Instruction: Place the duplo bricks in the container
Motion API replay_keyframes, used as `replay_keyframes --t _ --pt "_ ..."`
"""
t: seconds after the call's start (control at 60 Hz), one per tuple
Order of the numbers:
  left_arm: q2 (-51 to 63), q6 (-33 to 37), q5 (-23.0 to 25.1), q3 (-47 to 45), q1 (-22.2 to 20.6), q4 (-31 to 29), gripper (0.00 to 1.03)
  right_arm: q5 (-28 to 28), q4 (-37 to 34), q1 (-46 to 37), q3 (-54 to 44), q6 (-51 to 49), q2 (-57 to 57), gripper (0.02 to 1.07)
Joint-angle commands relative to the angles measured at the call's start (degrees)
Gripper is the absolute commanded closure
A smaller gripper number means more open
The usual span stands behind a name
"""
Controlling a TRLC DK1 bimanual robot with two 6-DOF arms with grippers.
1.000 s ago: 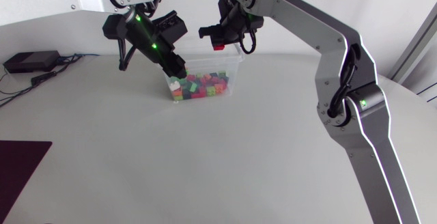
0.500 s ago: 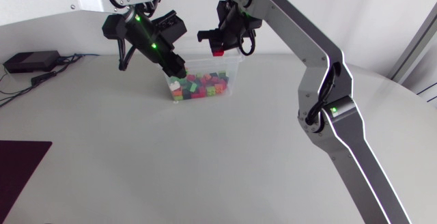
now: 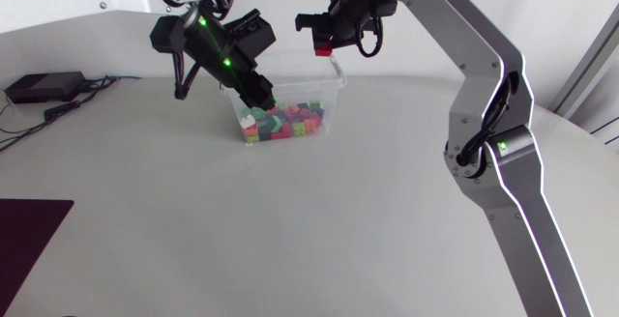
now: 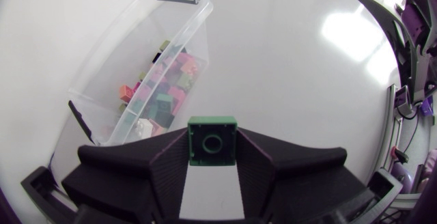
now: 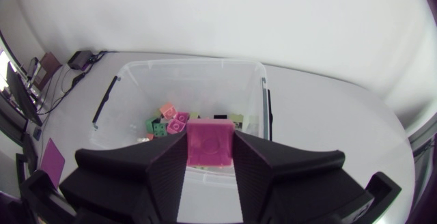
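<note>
A clear plastic container [image 3: 334, 85] at the back of the table holds several coloured duplo bricks [image 3: 290, 119]. My left gripper [image 3: 264, 102] hangs over the container's left end, shut on a green brick [image 4: 212, 132]. In the left wrist view the container [image 4: 116, 60] lies ahead of the gripper [image 4: 212, 149]. My right gripper [image 3: 321, 48] hovers above the container's far rim, shut on a pink brick [image 5: 209, 136]. In the right wrist view the open container [image 5: 191, 64] with its bricks [image 5: 171, 120] sits just beyond the gripper [image 5: 209, 154].
A black box [image 3: 44, 87] with cables lies at the back left of the table. A dark mat [image 3: 29, 235] covers the front left corner.
My right gripper has risen and shifted right with the pink brick. My left gripper has moved slightly right over the container with the green brick.
</note>
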Motion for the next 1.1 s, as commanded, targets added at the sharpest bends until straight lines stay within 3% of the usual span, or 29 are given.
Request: replay_keyframes --t 0.0,0.2,0.283,0.367,0.45,0.483,0.767,1.083 --pt "-2.9 -1.4 0.3 -1.2 -0.4 -0.5 0.91 -0.5 0.9 0.6 -0.2 1.5 0.4 0.8" --pt "-4.2 -1.9 0.1 -0.8 -0.4 -0.9 0.91 -0.4 0.9 1.1 -0.2 1.5 -0.1 0.78" --pt "-4.4 -2.0 0.1 -1.2 -0.6 -0.9 0.91 -0.3 1.3 1.1 -0.2 1.5 0.7 0.58" --pt "-4.5 -2.1 0.1 -1.8 -0.7 -0.9 0.91 -0.3 2.1 1.1 -0.1 1.5 1.4 0.45" --pt "-4.6 -2.1 0.0 -2.0 -0.7 -0.9 0.91 0.0 3.1 1.1 -0.1 1.5 2.1 0.14" --pt "-4.6 -2.1 0.0 -2.0 -0.6 -0.9 0.91 0.1 3.4 1.1 -0.1 1.5 2.4 0.07" --pt "-3.6 -2.0 0.1 -1.1 0.1 -0.3 0.91 0.6 2.0 1.4 -0.1 1.5 1.8 0.07" --pt "1.3 -5.4 0.1 3.7 3.1 4.7 0.91 0.1 -3.5 2.5 -4.8 1.4 -3.7 0.07"
